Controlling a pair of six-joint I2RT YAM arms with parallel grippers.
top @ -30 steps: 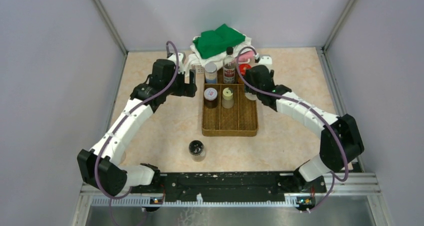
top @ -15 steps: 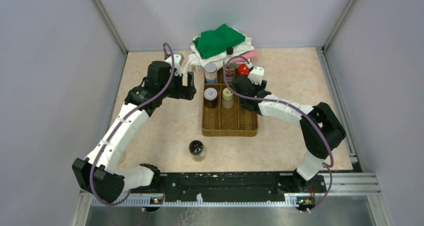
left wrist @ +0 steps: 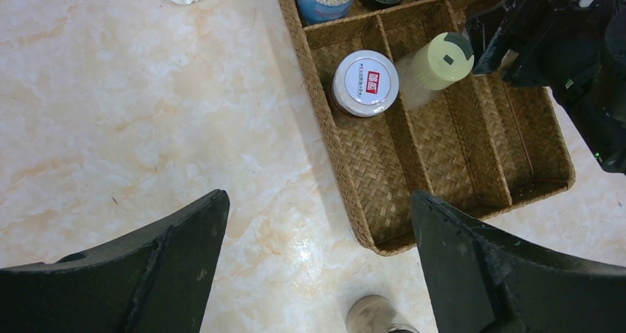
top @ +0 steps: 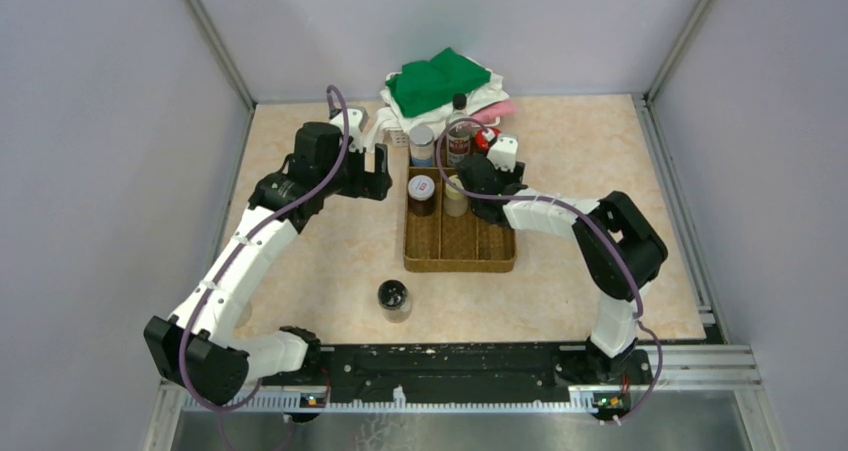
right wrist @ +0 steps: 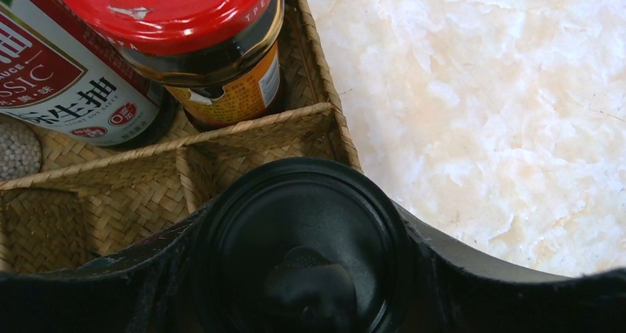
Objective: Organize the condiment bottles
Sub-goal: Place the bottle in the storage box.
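My right gripper is shut on a black-lidded jar, held over the right column of the brown divided tray, just near of a red-lidded jar and the tall red-labelled bottle. In the top view the right gripper hides its jar. My left gripper is open and empty over the table left of the tray. In the tray stand a white-lidded jar, a yellowish-lidded bottle and a grey-lidded bottle. Another black-lidded jar stands on the table.
A pile of green and white cloths lies behind the tray. The enclosure walls stand on three sides. The right arm's elbow hangs over the table right of the tray.
My right gripper has moved left over the tray's right column with the jar, and its elbow has folded inward. The left arm shifted slightly left, then stayed still.
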